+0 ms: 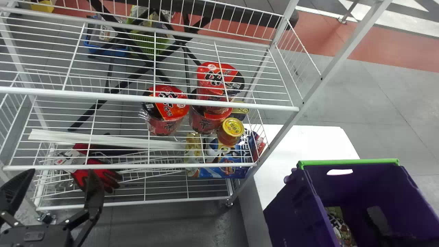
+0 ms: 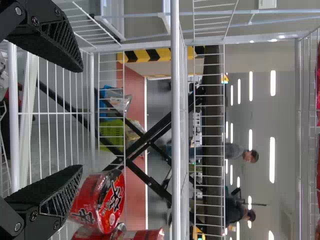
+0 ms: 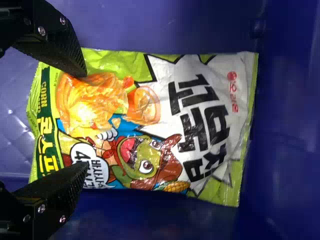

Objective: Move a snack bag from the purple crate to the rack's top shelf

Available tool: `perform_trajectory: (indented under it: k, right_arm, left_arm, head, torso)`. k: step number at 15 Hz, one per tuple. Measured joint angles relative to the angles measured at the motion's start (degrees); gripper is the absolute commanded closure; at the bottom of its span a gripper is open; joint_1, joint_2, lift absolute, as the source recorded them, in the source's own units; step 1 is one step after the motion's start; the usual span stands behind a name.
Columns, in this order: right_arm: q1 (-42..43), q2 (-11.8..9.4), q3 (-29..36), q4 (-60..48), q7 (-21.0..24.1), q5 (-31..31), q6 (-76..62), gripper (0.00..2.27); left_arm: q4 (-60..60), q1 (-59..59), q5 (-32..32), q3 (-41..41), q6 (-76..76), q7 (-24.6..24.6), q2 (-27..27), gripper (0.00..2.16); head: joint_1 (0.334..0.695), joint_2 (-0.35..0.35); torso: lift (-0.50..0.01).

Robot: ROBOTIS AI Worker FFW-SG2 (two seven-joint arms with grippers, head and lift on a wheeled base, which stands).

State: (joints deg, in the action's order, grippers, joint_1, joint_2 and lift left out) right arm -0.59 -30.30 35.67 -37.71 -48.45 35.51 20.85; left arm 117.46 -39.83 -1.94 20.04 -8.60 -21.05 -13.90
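Inside the purple crate, the right gripper is held with its two fingers spread well apart, and nothing is gripped between them. The snack bag, printed in green and white, is found directly before the fingertips, laid with its broad printed face toward the wrist camera. In the right wrist view, one end of the bag is overlapped by both fingers of the right gripper — whether it is touched by them cannot be told. In the head view, the bag is seen to the left of that gripper, near the crate's left wall. The gripper is surrounded by the crate's walls, with the green rim set beyond it on the far side.

To the gripper's left, just outside the crate, a white surface can be seen. Farther left and forward stands the wire rack, whose top shelf is well apart from the gripper. Through its wires, red noodle cups and a yellow-lidded jar are seen lower down, with a blue box beneath them.

The left gripper is placed at the rack's near left side, its fingers likewise parted wide and nothing held. Just beyond it, red-and-black gloves are seen on the rack, with long white strips lying farther on — well away from the right gripper.
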Motion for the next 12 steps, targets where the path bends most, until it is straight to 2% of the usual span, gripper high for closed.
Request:
perform_trajectory:
  k: [1, 4, 5, 7, 8, 12]
  right_arm:
    - [0.00, 0.01, 0.01, 0.07, 0.14, -0.20, 0.04, 0.22]
    - [0.32, 0.56, 0.01, 0.16, 1.48, -0.55, 1.69, 0.54]
    - [0.48, 0.74, -0.13, 0.17, 2.20, -0.59, 3.03, 0.81]
    - [0.67, 1.01, -0.74, 0.17, 4.18, -0.87, 5.57, 1.49]
    - [0.68, 1.02, -0.87, 0.17, 4.60, -1.51, 6.09, 1.63]
    - [0.65, 0.97, -0.95, -0.36, 4.42, -3.98, 8.87, 1.66]
  left_arm:
    - [-0.04, 0.01, 0.00, 0.00, -0.04, -0.02, 0.01, 0.14]
    - [-0.35, 0.02, 0.01, 0.00, -0.05, -0.08, -0.05, 0.14]
    - [-0.46, 0.02, 0.01, 0.00, -0.08, -0.09, -0.04, 0.14]
    - [-0.63, 0.02, 0.01, 0.00, -0.20, -0.07, 0.02, 0.14]
    - [-0.65, 0.02, 0.01, 0.01, -0.22, -0.05, 0.07, 0.14]
    - [-0.57, 0.02, -0.05, 0.30, -0.20, -0.10, 0.15, 0.14]
  head:
    - [0.695, -0.350]
    - [0.695, -0.350]
    - [0.695, -0.350]
    - [0.695, -0.350]
    - [0.695, -0.350]
    - [0.695, -0.350]
  torso:
    - [-0.458]
    - [-0.458]
    - [-0.458]
    - [-0.458]
    - [-0.458]
    - [-0.458]
